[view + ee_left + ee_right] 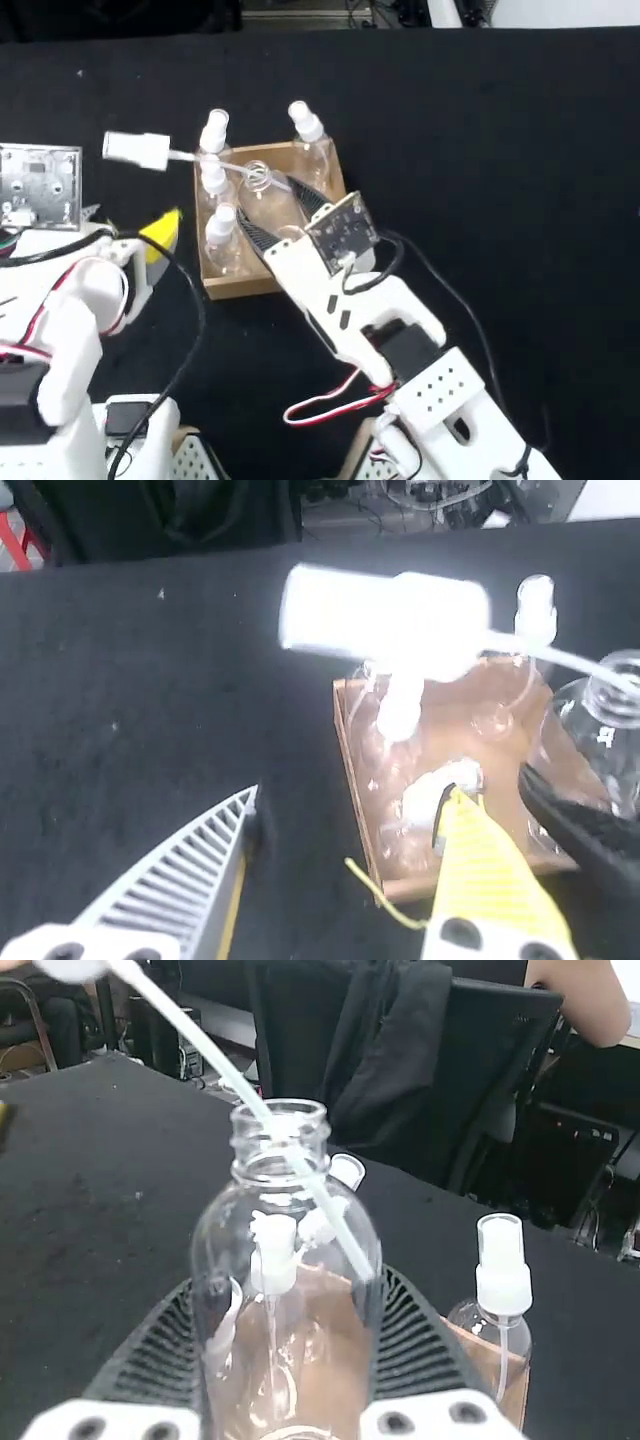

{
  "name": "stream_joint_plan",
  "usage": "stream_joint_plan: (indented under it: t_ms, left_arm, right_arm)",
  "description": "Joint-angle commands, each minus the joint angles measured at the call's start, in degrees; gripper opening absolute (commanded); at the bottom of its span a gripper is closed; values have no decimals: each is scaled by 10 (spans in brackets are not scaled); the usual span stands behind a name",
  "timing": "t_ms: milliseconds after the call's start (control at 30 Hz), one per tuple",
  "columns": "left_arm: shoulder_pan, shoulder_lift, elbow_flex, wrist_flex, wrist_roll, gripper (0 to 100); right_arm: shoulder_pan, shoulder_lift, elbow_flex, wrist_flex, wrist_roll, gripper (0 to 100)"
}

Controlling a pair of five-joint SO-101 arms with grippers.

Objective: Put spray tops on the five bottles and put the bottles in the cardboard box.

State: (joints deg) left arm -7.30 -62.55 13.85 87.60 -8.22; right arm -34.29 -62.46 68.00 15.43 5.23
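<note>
Your right gripper [285, 1360] is pinching the open bottle [285, 1210] by its round sides. It holds the bottle straight up, and from the high view the bottle looks to be over the cardboard box [238, 288].

Your left gripper [350, 810] is spread wide with nothing in it. It sits high up by the side of the box, well above the black table [500, 150].

The last spray top [138, 149] is not on yet. Its thin tube [250, 1090] pokes down into the bottle's neck. The white head leans far out to the side, up in the air past the box wall.

Four bottles [213, 178] stand in the box with their tops on, so this looks like the fifth one, and the job is nearly done.

Next, I think you need the left gripper to take the white head. Then tip it up straight, slide the tube all the way in, and press the top onto the neck. Go slowly, because the tube is bendy.

The bottle is clear and smooth, with ridges round its open neck. It may slip or turn in the grip if you push hard.
</note>
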Motion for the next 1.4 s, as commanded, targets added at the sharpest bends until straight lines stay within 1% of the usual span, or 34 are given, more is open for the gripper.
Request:
stream_joint_plan:
  t_ms: [0,167,300,333,467,533,700,767,867,933,1200,1267,1367]
  left_arm:
    - [8,-1,33,-84,2,266]
    - [-32,-1,87,-168,1,266]
    - [-38,-1,126,-213,5,256]
    - [-35,-1,134,-222,5,231]
    - [-32,-1,147,-236,11,80]
    - [-32,-1,146,-235,31,45]
    - [-20,-25,147,-244,41,45]
    - [0,-40,154,-273,41,45]
    - [27,-45,183,-338,39,45]
    - [31,-42,204,-367,39,45]
    - [30,-43,262,-375,37,45]
    - [30,-43,272,-404,37,45]
    - [30,-43,289,-467,37,45]
  right_arm:
    - [10,0,-30,1,-6,10]
    - [9,0,-24,1,-6,10]
    - [9,0,-24,1,-6,10]
    - [9,0,-24,1,-6,10]
    - [9,0,-24,1,-6,10]
    - [9,0,-24,1,-6,10]
    - [9,2,-24,1,-6,10]
    - [6,2,-24,1,-6,10]
    - [-14,0,-23,6,-6,10]
    - [-20,0,-18,3,-6,10]
    - [-21,0,-16,2,-6,10]
    - [-22,0,-16,2,-6,10]
    - [-22,0,-15,3,-6,10]
